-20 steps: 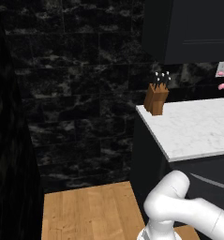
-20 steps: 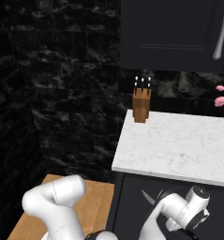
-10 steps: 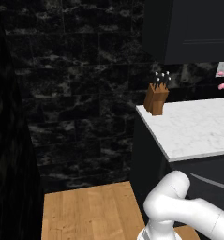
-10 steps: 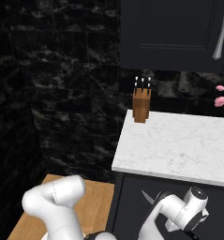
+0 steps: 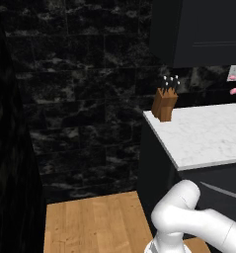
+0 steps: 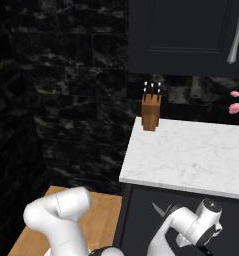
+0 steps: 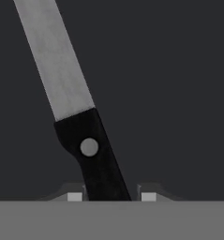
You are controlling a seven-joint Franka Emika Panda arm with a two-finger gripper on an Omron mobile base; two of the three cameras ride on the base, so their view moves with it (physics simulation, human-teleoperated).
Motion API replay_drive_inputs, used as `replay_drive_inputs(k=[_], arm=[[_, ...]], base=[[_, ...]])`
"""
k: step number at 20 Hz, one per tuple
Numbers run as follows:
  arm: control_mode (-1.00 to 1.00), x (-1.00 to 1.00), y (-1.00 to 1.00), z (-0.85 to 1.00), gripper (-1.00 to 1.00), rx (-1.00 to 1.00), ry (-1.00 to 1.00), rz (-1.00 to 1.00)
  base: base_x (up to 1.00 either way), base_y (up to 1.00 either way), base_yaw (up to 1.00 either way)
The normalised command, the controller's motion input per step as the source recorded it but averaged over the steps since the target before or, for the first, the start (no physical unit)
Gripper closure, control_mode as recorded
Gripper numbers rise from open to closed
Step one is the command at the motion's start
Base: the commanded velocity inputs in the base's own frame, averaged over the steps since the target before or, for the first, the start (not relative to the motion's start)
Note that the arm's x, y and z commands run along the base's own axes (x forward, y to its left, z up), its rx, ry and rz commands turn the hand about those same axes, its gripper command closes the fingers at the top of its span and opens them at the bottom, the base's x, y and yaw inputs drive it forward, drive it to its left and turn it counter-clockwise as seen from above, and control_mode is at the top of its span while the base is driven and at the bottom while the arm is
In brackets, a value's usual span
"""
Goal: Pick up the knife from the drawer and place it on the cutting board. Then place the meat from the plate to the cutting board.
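Knife (image 7: pixel 76 117): hand view shows us its black handle between the fingertips (image 7: pixel 75 196).
Gripper (image 7: pixel 111 197): open around the handle.
Counter (image 6: pixel 191 155): base views show us a bare marble edge.

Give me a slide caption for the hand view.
Gripper fingertips flank the knife's black handle inside the dark drawer.

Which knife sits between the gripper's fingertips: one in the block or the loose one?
The loose knife, silver blade and black handle; the wooden block knives stand on the counter.
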Motion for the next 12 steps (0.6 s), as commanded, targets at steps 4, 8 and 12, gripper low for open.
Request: replay_drive_inputs(k=[4,8,12], arm=[[-1.0,-0.22,0.0,0.49,1.0,0.0,0.0,0.0],[-1.0,-0.35,0.0,0.64,1.0,0.0,0.05,0.0],[-1.0,-0.36,0.0,0.5,1.0,0.0,0.1,0.01]], base=[[0.0,0.0,0.0],[0.0,0.0,0.0],[0.0,0.0,0.0]])
